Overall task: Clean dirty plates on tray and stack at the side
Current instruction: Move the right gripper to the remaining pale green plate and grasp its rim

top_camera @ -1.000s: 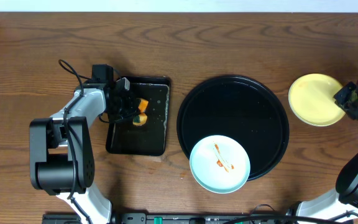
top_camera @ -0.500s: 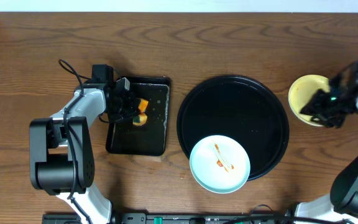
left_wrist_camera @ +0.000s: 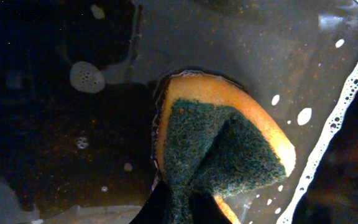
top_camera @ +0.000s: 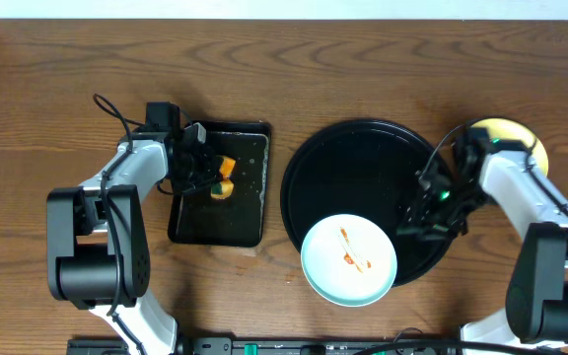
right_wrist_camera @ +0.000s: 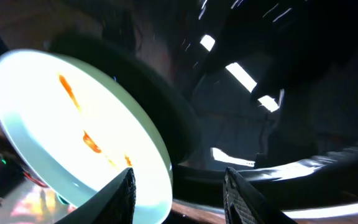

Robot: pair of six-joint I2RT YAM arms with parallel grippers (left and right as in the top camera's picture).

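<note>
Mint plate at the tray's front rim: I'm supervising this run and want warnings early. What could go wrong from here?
1. The mint plate overhangs the black round tray's front rim. A nudge from the open right gripper close beside it might tip it or slide it off.
2. The right arm crosses above the yellow plate. Swinging back low could knock that plate.

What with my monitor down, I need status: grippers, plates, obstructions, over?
Left gripper shut on orange-green sponge. Right gripper open over large round black tray, beside sauce-smeared mint plate. Pale yellow plate off tray. Nothing blocking.
</note>
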